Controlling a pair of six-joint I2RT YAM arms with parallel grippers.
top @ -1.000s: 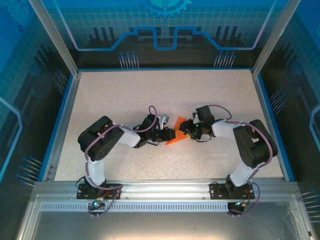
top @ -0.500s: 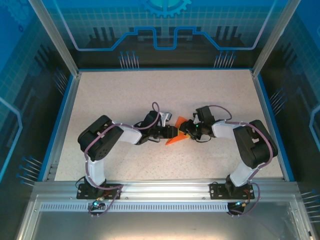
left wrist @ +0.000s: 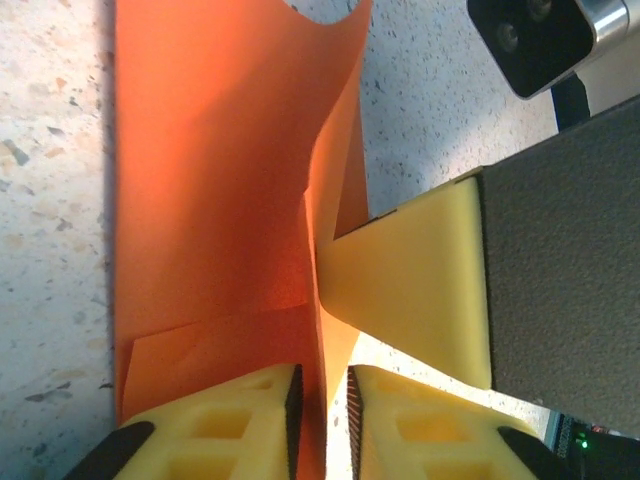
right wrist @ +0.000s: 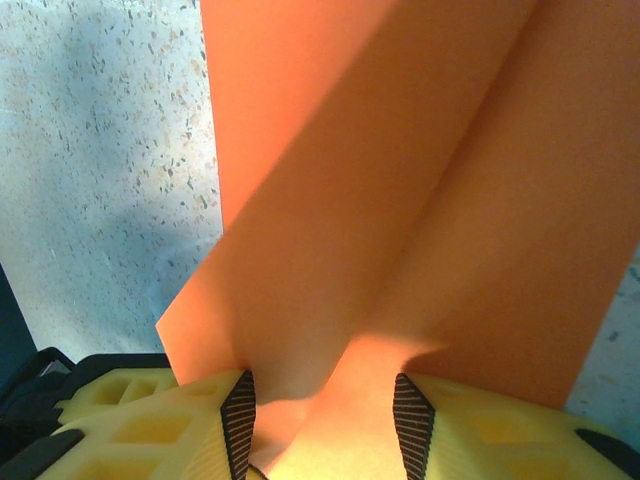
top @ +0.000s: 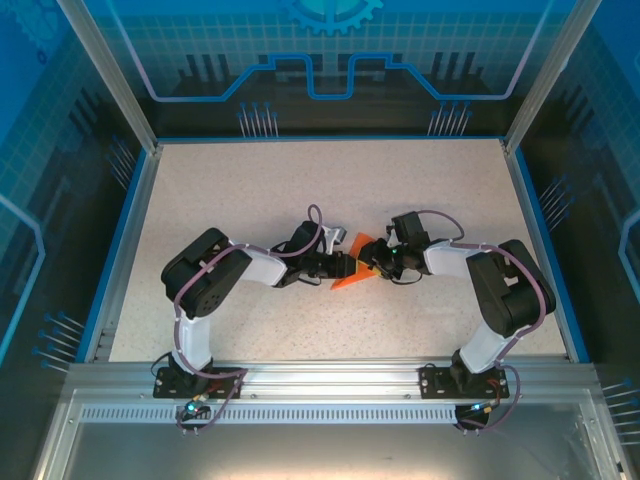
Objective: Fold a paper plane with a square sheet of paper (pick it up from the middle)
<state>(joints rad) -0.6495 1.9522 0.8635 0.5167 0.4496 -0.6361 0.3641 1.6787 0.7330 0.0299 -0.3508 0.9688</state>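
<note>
The orange paper [top: 349,282] lies folded into a pointed shape at mid-table, caught between both grippers. In the left wrist view the paper [left wrist: 210,180] has an upright fold running between my left gripper's [left wrist: 322,375] pads. The fold rests against the left pad, and a thin strip of table shows before the right pad. One yellow finger [left wrist: 410,290] of the right gripper presses beside that fold. In the right wrist view the paper [right wrist: 400,180] bulges between the pads of my right gripper [right wrist: 322,385], touching both. From above, the left gripper [top: 347,265] and right gripper [top: 369,262] face each other.
The speckled table [top: 300,190] has a blue raised rim [top: 128,240] on its sides. Metal frame posts [top: 110,75] rise at the back corners. The right wrist's camera housing [left wrist: 540,40] shows at the top right of the left wrist view.
The left gripper has slid very slightly right at the paper. The right arm and the paper have hardly moved.
</note>
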